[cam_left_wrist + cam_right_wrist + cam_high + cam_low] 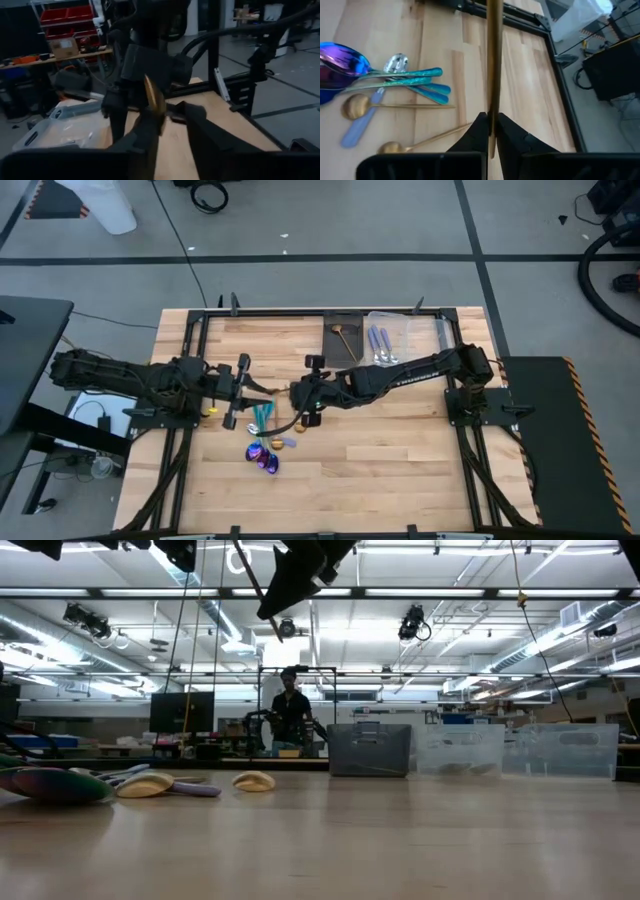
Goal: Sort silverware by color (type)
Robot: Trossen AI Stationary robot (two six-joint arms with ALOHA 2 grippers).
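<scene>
While the right tool [490, 131] pinched a gold spoon [494, 65] upright above bare tabletop [400, 470], the left tool [167, 120] stood half-open beside it; other silverware [265, 442] lay clustered below, well off the edges.

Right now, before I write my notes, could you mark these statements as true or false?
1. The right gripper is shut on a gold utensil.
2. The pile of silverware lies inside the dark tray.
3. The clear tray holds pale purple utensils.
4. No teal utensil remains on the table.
1. True. The right gripper clamps the gold utensil by its slim handle.
2. False. The pile of silverware lies on the bare wooden table, near the left arm; the dark tray stands at the far edge.
3. True. Pale purple utensils lie in the clear tray.
4. False. Teal utensils lie in the pile, beside a rainbow spoon.
</scene>
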